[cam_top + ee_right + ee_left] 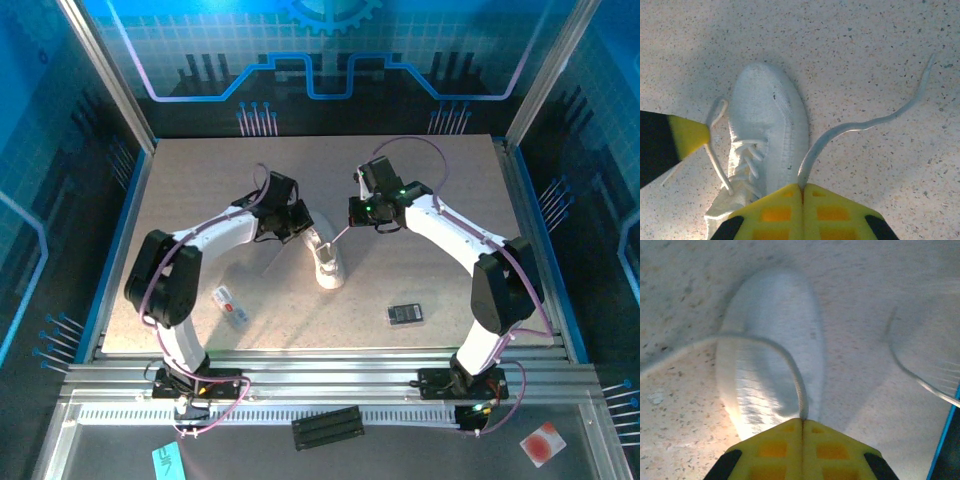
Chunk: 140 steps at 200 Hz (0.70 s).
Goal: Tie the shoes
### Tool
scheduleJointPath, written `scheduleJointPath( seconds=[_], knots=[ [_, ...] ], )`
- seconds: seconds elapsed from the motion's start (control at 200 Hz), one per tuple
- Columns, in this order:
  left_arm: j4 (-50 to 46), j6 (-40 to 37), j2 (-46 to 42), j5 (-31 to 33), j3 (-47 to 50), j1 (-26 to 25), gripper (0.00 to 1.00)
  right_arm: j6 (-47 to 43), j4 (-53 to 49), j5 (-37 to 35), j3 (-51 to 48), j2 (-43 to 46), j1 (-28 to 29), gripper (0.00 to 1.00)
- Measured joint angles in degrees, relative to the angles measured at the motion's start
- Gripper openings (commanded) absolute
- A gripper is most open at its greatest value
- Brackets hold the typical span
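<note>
- The white sneaker rests on its sole near the middle of the speckled tabletop, between the two arms, with its toe toward the far edge
- The left end effector is pinched tight: its yellow fingertips meet with no gap, and a lace strand comes out of the seam between them
- That strand arcs across the knit upper and runs off to the left in the left wrist view, which is blurred
- The right end effector is likewise closed, clamped on a second lace strand — this one curves away to the right, and its free tip ends well apart from the shoe
- In the right wrist view the left end effector's yellow tip sits just left of the sneaker, its strand bent into a small loop at the tip and leading down to the crossed lacing
- From overhead, both end effectors hover by the far end of the sneaker, one on each side
- A small flat black rectangle lies to the right and nearer — a small white tag lies to the left, beside the left arm
</note>
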State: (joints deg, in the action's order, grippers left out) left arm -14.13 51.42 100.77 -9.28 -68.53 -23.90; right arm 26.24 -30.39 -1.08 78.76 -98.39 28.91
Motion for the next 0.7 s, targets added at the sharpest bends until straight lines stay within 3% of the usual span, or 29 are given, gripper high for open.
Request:
scheduleJointPath(
  seconds=[0.19, 0.435, 0.7],
  knots=[
    [5.6, -6.1, -4.8, -2.6, 1.6, -0.3, 0.0, 0.0, 0.9, 2.1, -0.4, 0.0, -0.7, 0.0],
    [13.7, -19.5, -7.8, -11.1, 4.4, -2.3, 0.0, 0.3, 3.6, 11.8, -0.8, 0.0, -4.3, 0.0],
    [13.2, -32.6, -7.8, -20.4, 4.4, -3.0, 0.0, 1.8, 4.8, 17.9, -0.6, -0.7, -5.6, 0.0]
  ],
)
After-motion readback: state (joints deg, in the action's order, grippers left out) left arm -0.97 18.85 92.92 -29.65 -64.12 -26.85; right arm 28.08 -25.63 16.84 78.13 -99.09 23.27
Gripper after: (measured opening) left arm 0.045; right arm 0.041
